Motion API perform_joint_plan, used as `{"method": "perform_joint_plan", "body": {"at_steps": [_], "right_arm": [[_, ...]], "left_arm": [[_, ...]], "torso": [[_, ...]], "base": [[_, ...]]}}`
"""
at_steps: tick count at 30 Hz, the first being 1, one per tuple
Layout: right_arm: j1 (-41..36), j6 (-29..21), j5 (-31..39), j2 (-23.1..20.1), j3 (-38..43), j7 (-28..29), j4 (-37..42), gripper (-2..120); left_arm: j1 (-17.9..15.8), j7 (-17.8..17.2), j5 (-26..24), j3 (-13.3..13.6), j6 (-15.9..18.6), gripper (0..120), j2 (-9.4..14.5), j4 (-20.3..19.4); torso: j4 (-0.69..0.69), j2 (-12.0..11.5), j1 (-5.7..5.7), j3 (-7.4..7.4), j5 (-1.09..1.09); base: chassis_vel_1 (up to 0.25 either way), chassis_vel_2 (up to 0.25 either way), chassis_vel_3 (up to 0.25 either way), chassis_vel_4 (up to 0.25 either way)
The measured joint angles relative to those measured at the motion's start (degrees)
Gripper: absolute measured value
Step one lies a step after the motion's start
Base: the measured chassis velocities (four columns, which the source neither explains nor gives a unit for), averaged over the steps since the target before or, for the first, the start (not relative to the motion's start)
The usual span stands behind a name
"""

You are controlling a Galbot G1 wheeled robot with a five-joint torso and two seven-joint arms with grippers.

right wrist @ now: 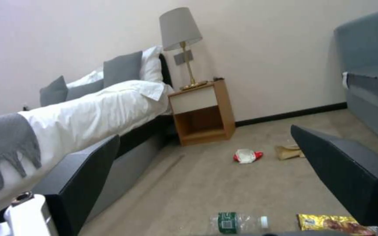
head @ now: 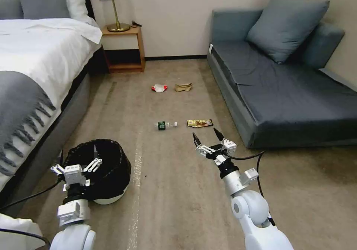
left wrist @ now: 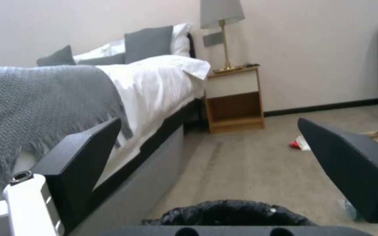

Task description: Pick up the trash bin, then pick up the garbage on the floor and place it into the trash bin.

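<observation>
The trash bin (head: 106, 168), white with a black bag over its rim, stands on the carpet beside the bed. My left gripper (head: 78, 152) hovers open at the bin's near rim (left wrist: 228, 211), holding nothing. The garbage lies farther out on the floor: a clear bottle (head: 165, 125) with a green label, a yellow-brown foil wrapper (head: 199, 122), a red-and-white wrapper (head: 159, 88) and a tan paper bag (head: 183, 87). My right gripper (head: 207, 138) is open and empty, just short of the foil wrapper (right wrist: 333, 223) and the bottle (right wrist: 237, 222).
A bed (head: 33, 75) with a grey throw runs along the left, close to the bin. A blue-grey sofa (head: 290, 90) fills the right side. A wooden nightstand (head: 124, 49) with a lamp stands at the far wall. Open carpet lies between bed and sofa.
</observation>
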Motion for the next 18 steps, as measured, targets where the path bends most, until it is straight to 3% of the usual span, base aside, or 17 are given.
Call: {"method": "perform_joint_plan", "body": {"at_steps": [3, 6, 9, 10, 13, 18], "right_arm": [[-0.3, 0.0, -0.2, 0.1, 0.0, 0.2, 0.1, 100], [-1.6, -0.3, -1.5, 0.4, -0.1, 1.4, 1.1, 100], [-7.4, -1.7, -7.1, 1.9, -0.8, 6.3, 4.7, 100], [-7.4, -1.7, -7.1, 1.9, -0.8, 6.3, 4.7, 100], [-13.6, -3.3, -13.2, 3.5, -1.5, 11.6, 8.6, 100], [-20.9, -5.1, -20.3, 5.4, -2.4, 17.9, 13.3, 100]], "left_arm": [[0.1, 0.1, -0.8, -0.2, 0.7, 100, -0.1, -0.5], [0.4, 0.7, -3.8, -1.2, 3.8, 100, -0.4, -3.3], [1.3, 2.0, -10.7, -3.3, 10.8, 100, -1.1, -9.5], [1.3, 2.0, -10.7, -3.3, 10.8, 100, -1.1, -9.5], [2.1, 3.3, -16.6, -5.0, 16.8, 100, -1.7, -14.7], [0.4, 3.2, -20.7, -6.3, 19.5, 100, -0.6, -14.2]], "torso": [[0.00, 0.0, 0.00, 0.00, -0.01], [0.01, 0.0, 0.00, 0.00, 0.00], [0.00, 0.0, 0.00, 0.00, 0.00], [0.00, 0.0, 0.00, 0.00, 0.00], [0.00, 0.0, 0.00, -0.01, 0.02], [-0.01, 0.0, 0.00, 0.00, 0.00]], "base": [[0.000, 0.000, 0.000, 0.000], [0.000, 0.000, 0.000, 0.000], [0.000, 0.000, 0.000, 0.000], [0.000, 0.000, 0.000, 0.000], [0.000, 0.000, 0.000, 0.000], [0.000, 0.000, 0.000, 0.000]]}}
